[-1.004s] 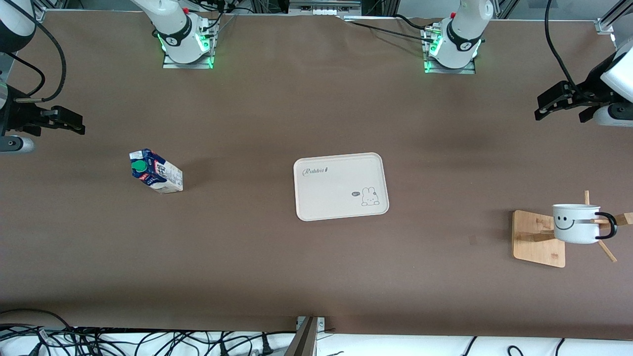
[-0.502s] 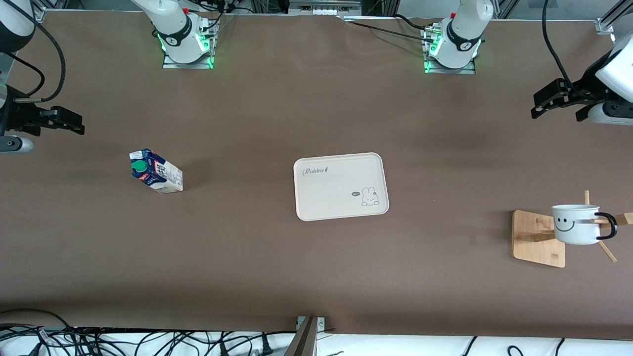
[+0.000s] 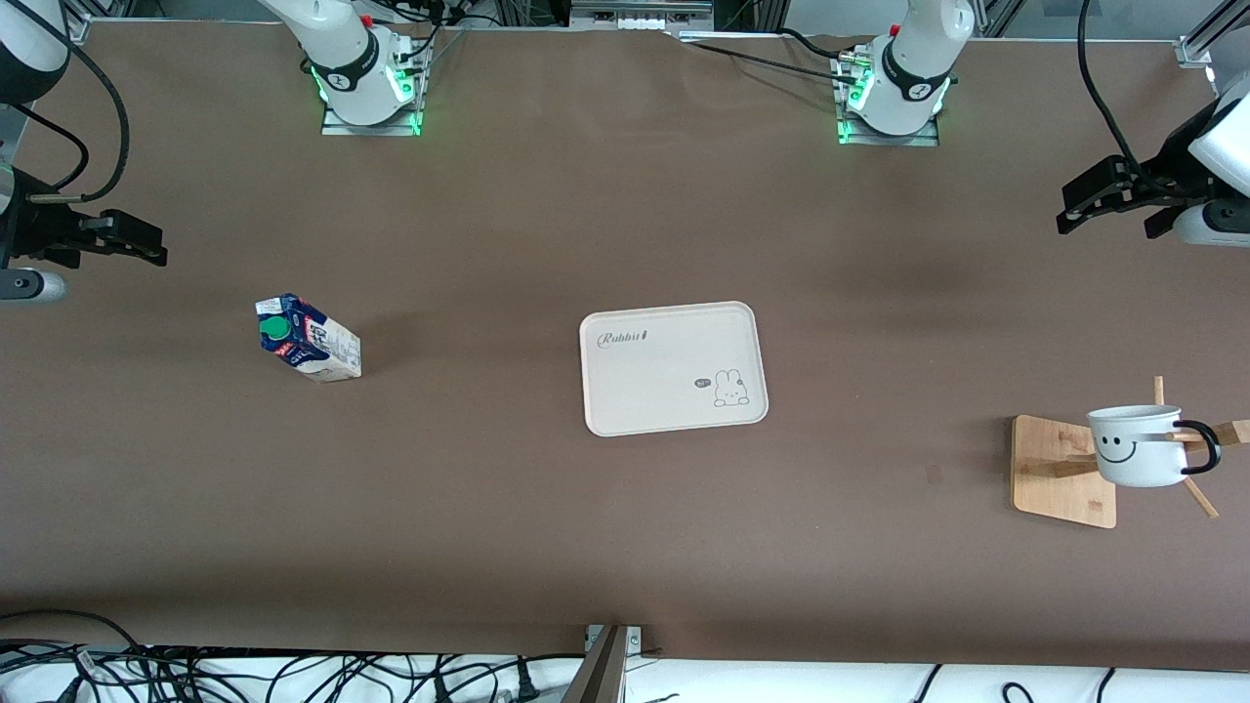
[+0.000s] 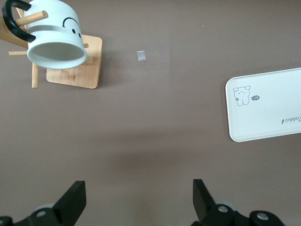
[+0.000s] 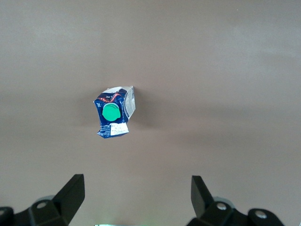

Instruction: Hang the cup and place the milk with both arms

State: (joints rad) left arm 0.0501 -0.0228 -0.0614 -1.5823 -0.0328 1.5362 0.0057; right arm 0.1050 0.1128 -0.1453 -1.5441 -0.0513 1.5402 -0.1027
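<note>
The white cup [image 3: 1137,445] with a smiley face hangs by its black handle on a peg of the wooden rack [image 3: 1062,471] at the left arm's end of the table; it also shows in the left wrist view [image 4: 55,34]. The blue and white milk [image 3: 307,338] with a green cap stands on the table toward the right arm's end, and shows in the right wrist view [image 5: 114,116]. My left gripper [image 3: 1108,200] is open and empty, up in the air over bare table near the rack's end. My right gripper [image 3: 122,237] is open and empty, over the table's edge near the milk.
A cream tray [image 3: 674,367] with a rabbit drawing lies at the table's middle; it also shows in the left wrist view [image 4: 268,108]. A small pale scrap [image 3: 933,474] lies between the tray and the rack. Cables run along the table edge nearest the front camera.
My left gripper has shifted slightly, away and back, above the table. The cup on its peg has swung a little. The right arm and the milk have not moved.
</note>
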